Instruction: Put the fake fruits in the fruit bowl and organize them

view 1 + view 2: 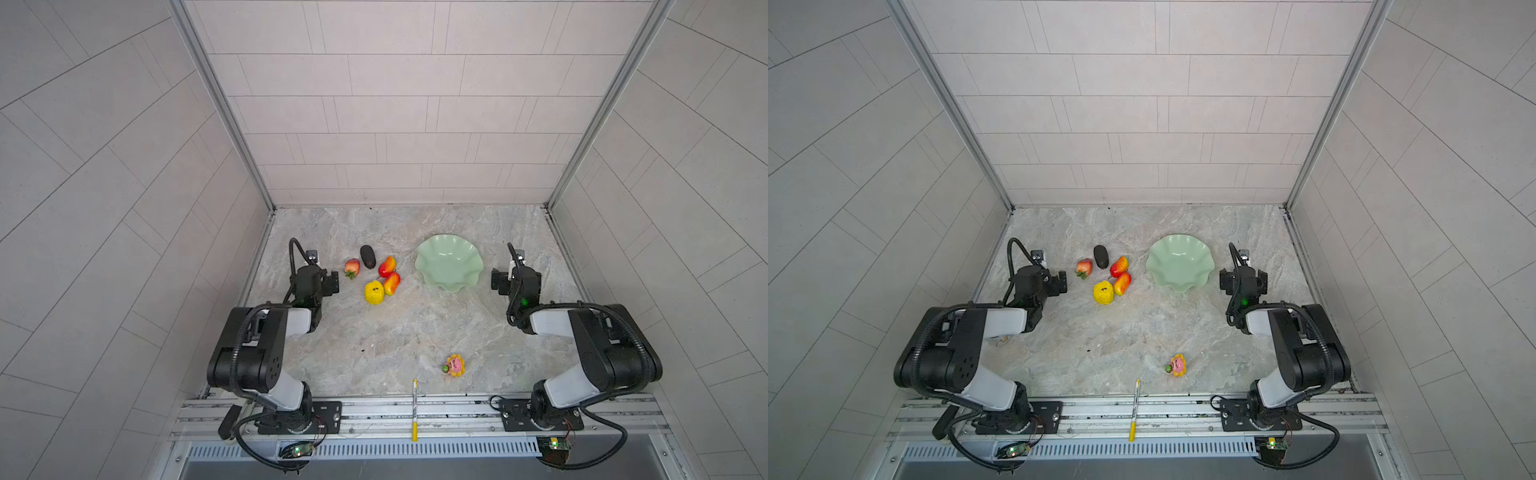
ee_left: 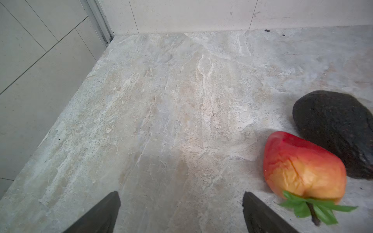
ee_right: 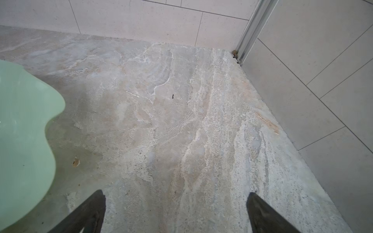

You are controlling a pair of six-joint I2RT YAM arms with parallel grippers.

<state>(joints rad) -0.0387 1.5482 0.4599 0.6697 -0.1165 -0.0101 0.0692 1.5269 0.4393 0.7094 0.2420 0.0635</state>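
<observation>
Two empty claws, fully spread: left claw [image 2: 180, 194], right claw [image 3: 176, 192].

Yellow-and-pink flower toy [image 1: 454, 365] on marble tabletop [image 1: 395, 332], yellow-and-white pen [image 1: 414, 409] across front rail [image 1: 457, 409]

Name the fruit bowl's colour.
The fruit bowl is pale mint green, clearest in a top view.

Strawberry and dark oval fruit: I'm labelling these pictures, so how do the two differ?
The strawberry is red fading to orange, the dark oval fruit blackish. The strawberry carries green leaves; the dark oval fruit has none. Both lie on the marble table, outside the fruit bowl.
</observation>
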